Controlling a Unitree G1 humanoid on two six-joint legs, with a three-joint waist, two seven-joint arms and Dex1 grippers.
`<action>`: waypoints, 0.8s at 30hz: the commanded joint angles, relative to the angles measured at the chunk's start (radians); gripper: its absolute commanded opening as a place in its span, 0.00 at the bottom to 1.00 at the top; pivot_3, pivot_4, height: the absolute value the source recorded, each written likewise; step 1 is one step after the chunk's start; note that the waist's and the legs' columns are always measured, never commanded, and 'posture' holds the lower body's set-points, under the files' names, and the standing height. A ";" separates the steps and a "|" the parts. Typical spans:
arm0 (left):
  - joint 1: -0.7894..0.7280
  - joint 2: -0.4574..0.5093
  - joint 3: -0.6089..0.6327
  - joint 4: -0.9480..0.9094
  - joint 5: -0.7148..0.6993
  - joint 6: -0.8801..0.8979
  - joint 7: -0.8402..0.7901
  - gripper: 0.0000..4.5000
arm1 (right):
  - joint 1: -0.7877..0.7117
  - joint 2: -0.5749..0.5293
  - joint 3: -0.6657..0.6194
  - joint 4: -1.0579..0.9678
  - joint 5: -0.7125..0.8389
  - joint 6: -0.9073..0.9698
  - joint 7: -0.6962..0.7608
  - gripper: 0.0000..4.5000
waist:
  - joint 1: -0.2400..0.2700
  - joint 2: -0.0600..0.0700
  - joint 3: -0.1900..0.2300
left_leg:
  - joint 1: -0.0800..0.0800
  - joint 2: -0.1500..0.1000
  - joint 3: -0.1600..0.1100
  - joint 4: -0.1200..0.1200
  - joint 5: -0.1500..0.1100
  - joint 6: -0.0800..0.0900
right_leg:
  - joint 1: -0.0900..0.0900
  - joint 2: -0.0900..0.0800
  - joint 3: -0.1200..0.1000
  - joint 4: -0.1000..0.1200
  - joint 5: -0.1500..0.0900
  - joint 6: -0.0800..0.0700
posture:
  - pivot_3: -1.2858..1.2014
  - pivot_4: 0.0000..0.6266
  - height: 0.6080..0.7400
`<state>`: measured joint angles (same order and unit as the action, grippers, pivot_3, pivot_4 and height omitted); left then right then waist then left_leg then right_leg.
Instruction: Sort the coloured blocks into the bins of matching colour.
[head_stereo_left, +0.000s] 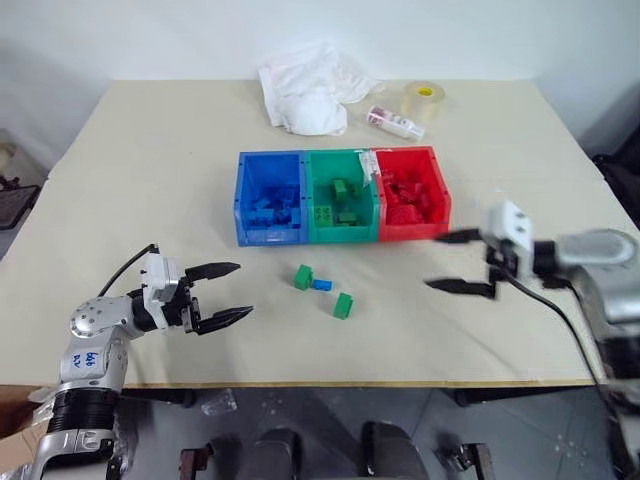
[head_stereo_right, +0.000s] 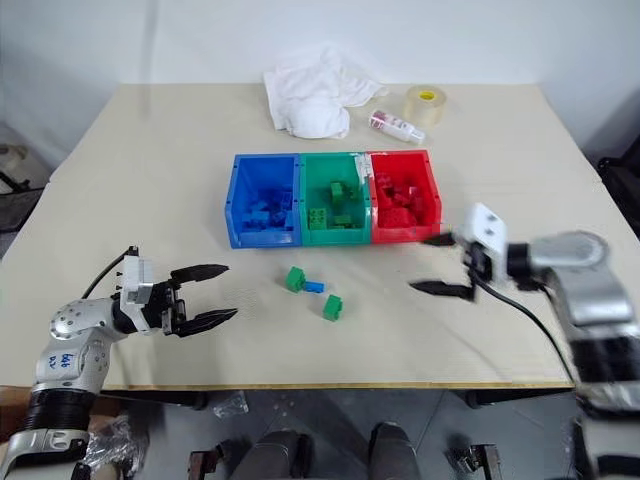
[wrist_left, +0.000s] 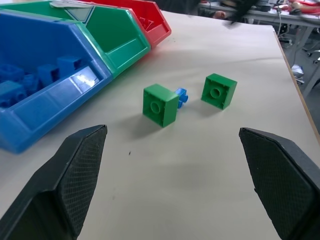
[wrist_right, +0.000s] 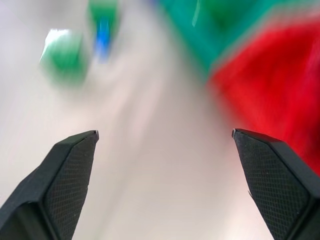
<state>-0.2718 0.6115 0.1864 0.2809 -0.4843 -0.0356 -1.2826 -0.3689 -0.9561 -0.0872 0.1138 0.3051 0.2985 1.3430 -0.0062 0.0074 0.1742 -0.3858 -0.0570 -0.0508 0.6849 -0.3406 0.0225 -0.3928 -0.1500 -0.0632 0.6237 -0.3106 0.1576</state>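
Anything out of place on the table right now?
Three blocks sit loose in front of the bins: two green blocks and a small blue block touching one. Nothing spilled or damaged.

bins (head_stereo_left: 340, 237): glossy plastic | table (head_stereo_left: 150, 180): matt | fingers (wrist_left: 80, 170): textured black

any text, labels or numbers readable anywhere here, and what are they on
Nothing can be read for certain.
Blue handwriting on the left arm's grey casing: a few marks, too small to read.
Small bottle lying beside the tape roll: its label has red print, too blurred to read.
White label on the rim between the green bin and the red bin: no legible text.
Loose blocks, bins, cloth: no writing visible.
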 joint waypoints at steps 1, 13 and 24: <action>-0.009 0.012 0.010 -0.004 -0.007 -0.016 -0.019 1.00 | 0.089 -0.070 -0.099 -0.071 0.042 0.000 0.023 1.00 | 0.000 0.000 0.000 | 0.000 0.001 0.003 0.000 0.000 0.000 | 0.000 0.000 0.001 -0.001 0.000 0.000 | 0.52 0.24 1.00; -0.032 0.004 0.010 0.021 -0.006 -0.034 -0.040 1.00 | -0.011 0.054 0.099 -0.345 0.076 0.188 -0.107 1.00 | 0.004 0.000 0.000 | 0.001 0.003 0.004 0.000 0.000 0.000 | 0.000 0.001 0.001 -0.002 0.000 0.000 | 0.52 0.24 1.00; 0.040 -0.004 0.023 -0.094 -0.025 -0.025 -0.007 1.00 | -0.197 0.375 0.385 -0.108 -0.093 0.091 -0.210 1.00 | 0.001 -0.001 0.000 | 0.001 0.001 0.000 0.000 0.000 0.000 | -0.001 0.000 0.000 0.000 0.000 0.000 | 0.52 0.24 1.00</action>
<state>-0.2487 0.6027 0.1865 0.2329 -0.4862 -0.0559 -1.2985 -0.5481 -0.5976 0.2896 -0.0070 0.2196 0.4146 1.1433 -0.0051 0.0068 0.1740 -0.3853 -0.0559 -0.0508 0.6850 -0.3405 0.0222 -0.3938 -0.1496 -0.0633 0.6240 -0.3106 0.1576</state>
